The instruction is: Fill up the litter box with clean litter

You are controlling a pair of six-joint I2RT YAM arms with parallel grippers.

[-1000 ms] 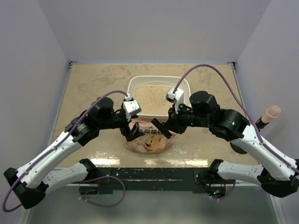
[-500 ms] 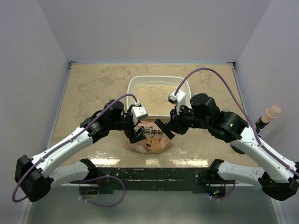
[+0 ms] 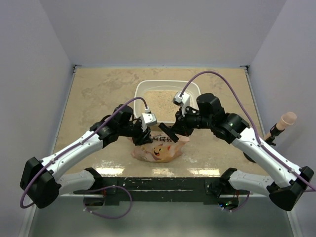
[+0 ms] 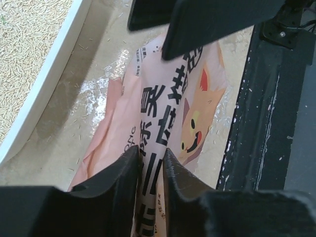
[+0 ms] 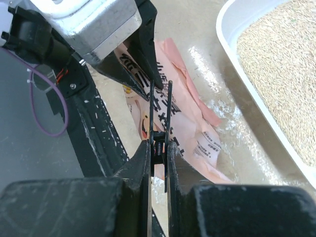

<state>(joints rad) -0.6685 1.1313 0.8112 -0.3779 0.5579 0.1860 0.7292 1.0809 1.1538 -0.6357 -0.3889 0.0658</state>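
Note:
The white litter box (image 3: 140,89) stands mid-table, with clean litter (image 3: 160,101) covering its floor. In front of it lies the orange-pink printed bag (image 3: 159,150). My left gripper (image 3: 143,138) is at the bag's left side. In the left wrist view it (image 4: 150,155) is shut on a raised fold of the bag (image 4: 197,103), with the litter box rim (image 4: 49,84) to the left. My right gripper (image 3: 171,133) hovers over the bag's top edge. In the right wrist view it (image 5: 159,148) is shut on a black spring clip (image 5: 160,116) above the bag (image 5: 190,131).
Stray granules and shiny patches lie on the tabletop (image 4: 94,98) between bag and box. The table's black front edge (image 3: 158,181) runs just in front of the bag. A pinkish knob-ended object (image 3: 285,119) stands at the right wall. Grey walls close three sides.
My left gripper moved down onto the bag and its open jaws shut on a fold. The right arm shifted slightly left, still holding the clip.

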